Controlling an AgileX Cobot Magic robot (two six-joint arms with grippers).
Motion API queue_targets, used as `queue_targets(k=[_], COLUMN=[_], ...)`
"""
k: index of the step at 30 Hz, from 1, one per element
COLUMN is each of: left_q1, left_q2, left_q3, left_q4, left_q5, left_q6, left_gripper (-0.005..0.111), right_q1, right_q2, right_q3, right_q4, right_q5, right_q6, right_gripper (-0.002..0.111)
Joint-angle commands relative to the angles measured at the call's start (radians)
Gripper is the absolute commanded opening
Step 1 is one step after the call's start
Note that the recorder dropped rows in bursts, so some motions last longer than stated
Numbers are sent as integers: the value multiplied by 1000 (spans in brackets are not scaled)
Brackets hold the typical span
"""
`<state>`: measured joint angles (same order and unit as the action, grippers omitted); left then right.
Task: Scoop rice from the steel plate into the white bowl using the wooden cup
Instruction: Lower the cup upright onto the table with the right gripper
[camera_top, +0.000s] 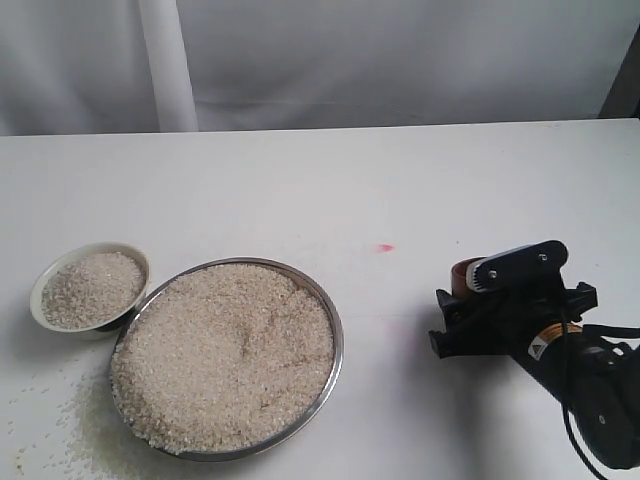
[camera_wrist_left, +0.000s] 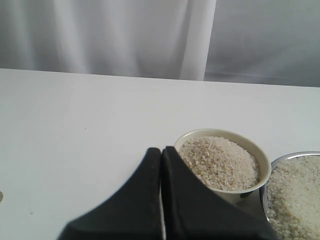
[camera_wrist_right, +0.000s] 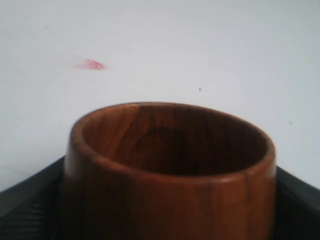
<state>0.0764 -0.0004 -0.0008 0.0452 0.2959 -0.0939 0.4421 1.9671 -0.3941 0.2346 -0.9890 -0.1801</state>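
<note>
Fingertips (camera_wrist_left: 150, 165) of left pincer (camera_wrist_left: 161, 152) meet, while right pincer (camera_wrist_right: 167, 210) clamps the wooden cup (camera_wrist_right: 170, 145).

High exterior over table (camera_top: 300, 180); low close wrist views; left also on white bowl (camera_top: 95, 247).

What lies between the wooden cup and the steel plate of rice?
Only bare white table, seen in the exterior view, separates the reddish-brown wooden cup from the wide shiny steel plate.

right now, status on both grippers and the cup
Left gripper shut, empty. Right gripper shut on wooden cup, cup empty, apart from steel plate. Nothing between cup and rice.
</note>
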Motion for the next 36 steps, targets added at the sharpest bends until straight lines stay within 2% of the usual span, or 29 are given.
queue_targets(k=[1,4,6,9,12,18,36], left_q1=[-6,-6,-6,-6,-6,-6,-6], left_q2=[0,0,0,0,0,0,0], left_q3=[1,1,1,1,1,1,1], left_q4=[-1,-1,-1,-1,-1,-1,-1], left_q5=[-11,-11,-11,-11,-11,-11,-11], left_q6=[-2,-2,-2,-2,-2,-2,-2], left_gripper=[0,0,0,0,0,0,0], right_q1=[-2,-2,-2,-2,-2,-2,27], right_q2=[-1,-1,-1,-1,-1,-13,-396], right_q3=[2,2,2,2,2,2,139], right_q4=[-18,-23,-23,-25,-25,-25,-18], right_q5=[0,-10,-10,-12,-14,-28,-34], right_q6=[-4,-26,-26,-26,-26,-42,-63], right_gripper=[33,64,75,86,91,94,93])
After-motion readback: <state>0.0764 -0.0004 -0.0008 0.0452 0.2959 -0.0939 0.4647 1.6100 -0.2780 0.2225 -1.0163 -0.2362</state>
